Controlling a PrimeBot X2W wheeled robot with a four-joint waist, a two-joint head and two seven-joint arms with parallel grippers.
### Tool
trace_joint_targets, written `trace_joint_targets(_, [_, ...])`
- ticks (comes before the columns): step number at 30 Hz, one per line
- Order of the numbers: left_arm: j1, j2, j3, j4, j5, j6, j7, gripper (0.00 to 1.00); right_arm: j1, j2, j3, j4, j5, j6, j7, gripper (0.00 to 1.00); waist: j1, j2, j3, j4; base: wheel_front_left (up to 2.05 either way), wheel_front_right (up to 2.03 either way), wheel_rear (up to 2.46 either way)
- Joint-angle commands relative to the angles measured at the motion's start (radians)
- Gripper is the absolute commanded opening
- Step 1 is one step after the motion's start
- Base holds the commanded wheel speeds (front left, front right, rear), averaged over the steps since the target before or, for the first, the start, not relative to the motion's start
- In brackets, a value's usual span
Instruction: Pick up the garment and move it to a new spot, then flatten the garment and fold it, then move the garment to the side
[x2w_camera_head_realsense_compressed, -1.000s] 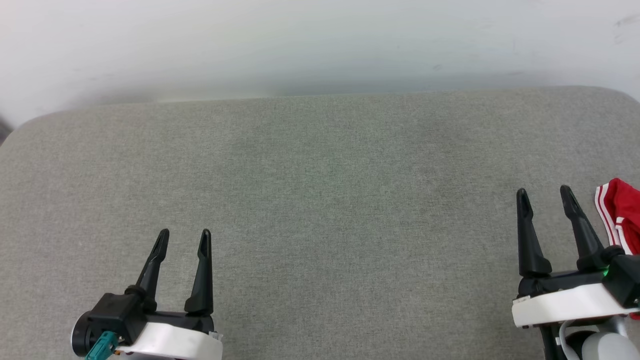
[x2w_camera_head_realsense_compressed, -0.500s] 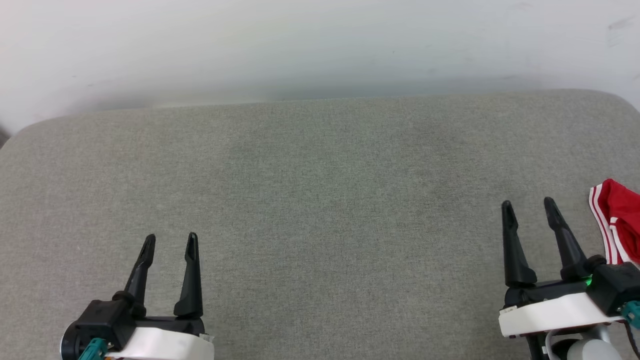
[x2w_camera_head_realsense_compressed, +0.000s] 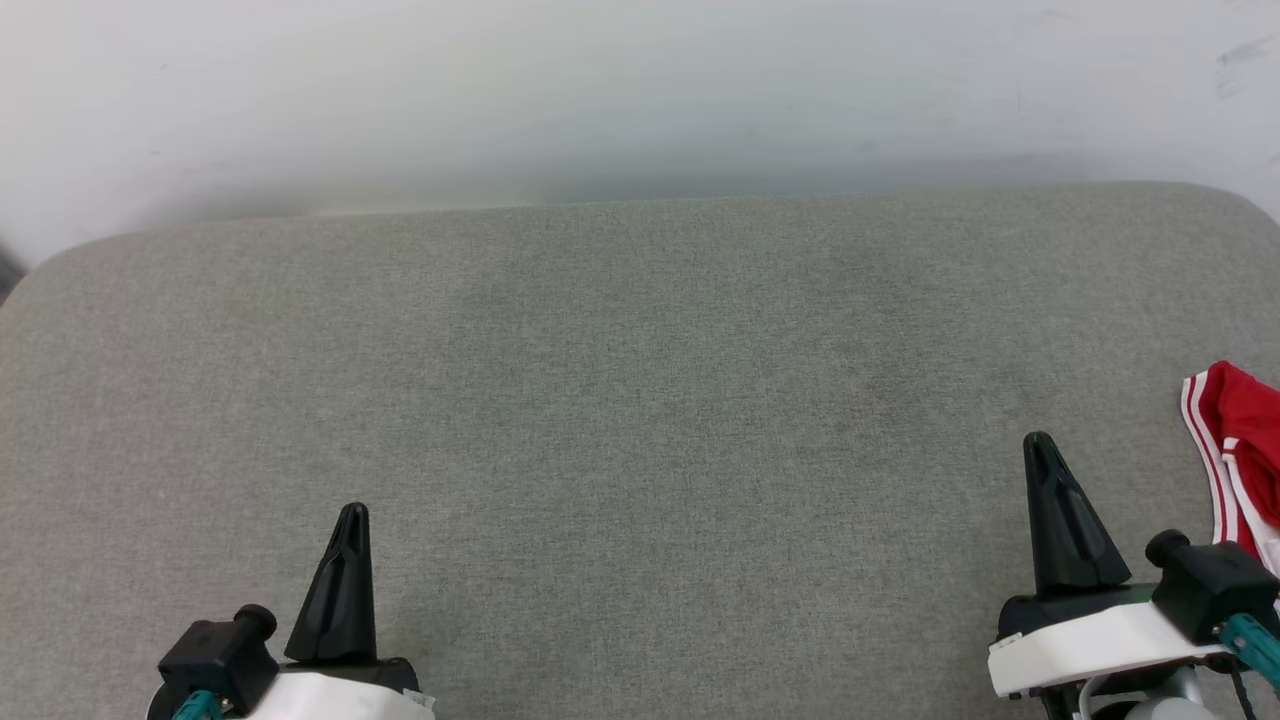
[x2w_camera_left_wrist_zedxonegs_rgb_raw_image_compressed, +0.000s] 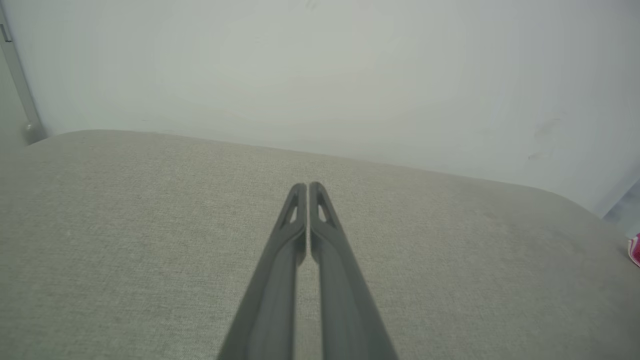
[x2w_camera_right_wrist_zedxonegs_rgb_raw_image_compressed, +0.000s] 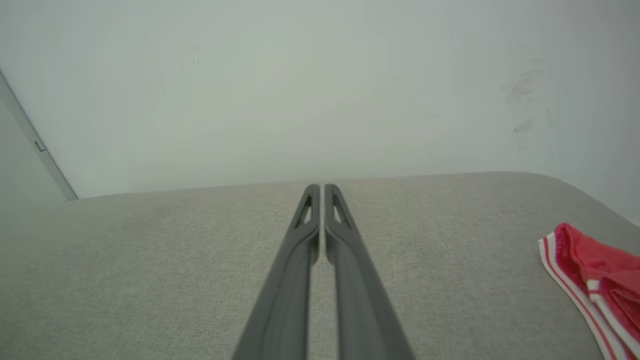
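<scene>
In the head view our left tool and right tool are pinched narrow, holding nothing, over the counter. The garment lies at its right edge. Left wrist: fingers together. Right wrist: likewise, garment apart. It awaits pickup or already rests aside; we cannot tell.

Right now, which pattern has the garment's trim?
Red-white stripes on the red jersey garment; right wrist view.

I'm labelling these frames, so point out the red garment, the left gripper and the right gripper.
garment (x2w_camera_right_wrist_zedxonegs_rgb_raw_image_compressed: 595, 265), right wrist view, red cloth beside the striped trim.
left gripper (x2w_camera_head_realsense_compressed: 351, 514), head view, closed fingertips.
right gripper (x2w_camera_head_realsense_compressed: 1040, 444), head view, closed fingertips.
</scene>
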Motion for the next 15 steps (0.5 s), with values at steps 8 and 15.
trace_joint_targets(8, [-0.024,0.011,-0.003,0.015,-0.187,0.002,0.036,0.0,-0.016,-0.012,-0.001,0.009,0.204,0.0,0.033,0.0,0.0,0.0,-0.006,0.0,0.0,0.0,0.0])
trace_joint_targets(15, [-0.044,0.018,-0.003,0.041,-0.311,0.001,0.063,0.0,-0.025,-0.019,-0.003,0.026,0.337,0.0,0.057,0.0,0.0,0.0,-0.01,-0.001,0.0,0.0,0.0])
